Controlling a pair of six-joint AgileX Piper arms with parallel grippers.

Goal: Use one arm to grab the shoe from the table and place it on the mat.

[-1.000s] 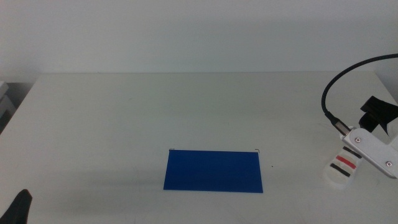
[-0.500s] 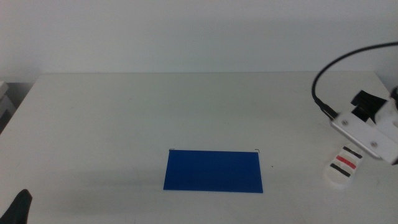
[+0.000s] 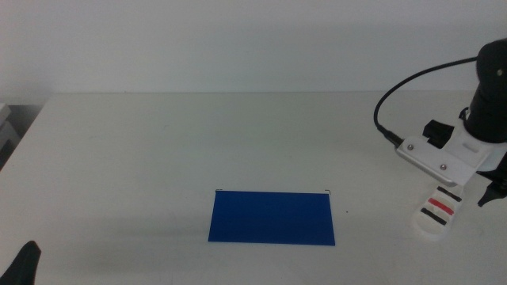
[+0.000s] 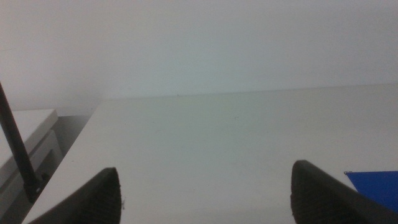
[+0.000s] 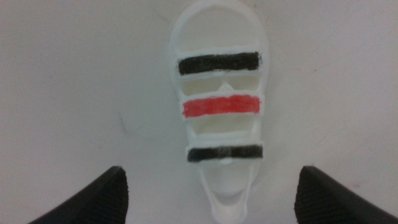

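The shoe (image 3: 437, 214), white with black and red striped straps, lies on the table (image 3: 158, 150) at the right, well apart from the dark-blue mat (image 3: 272, 217). My right arm (image 3: 489, 103) hangs over it, with its white bracket (image 3: 440, 161) covering the shoe's far end. In the right wrist view the shoe (image 5: 219, 106) lies lengthwise below my right gripper (image 5: 211, 186), whose jaws stand wide open on either side of it without touching. My left gripper (image 4: 205, 186) waits open at the table's near left corner (image 3: 24, 265); a corner of the mat (image 4: 376, 186) shows beside it.
A black cable (image 3: 412, 83) loops from the right arm over the table's right side. Grey-white furniture (image 3: 6, 131) stands beyond the table's left edge.
The right arm has shifted left and away from the table's near edge, so more of it shows, but its bracket still covers the shoe's far end. Shoe, mat and left gripper stayed put.
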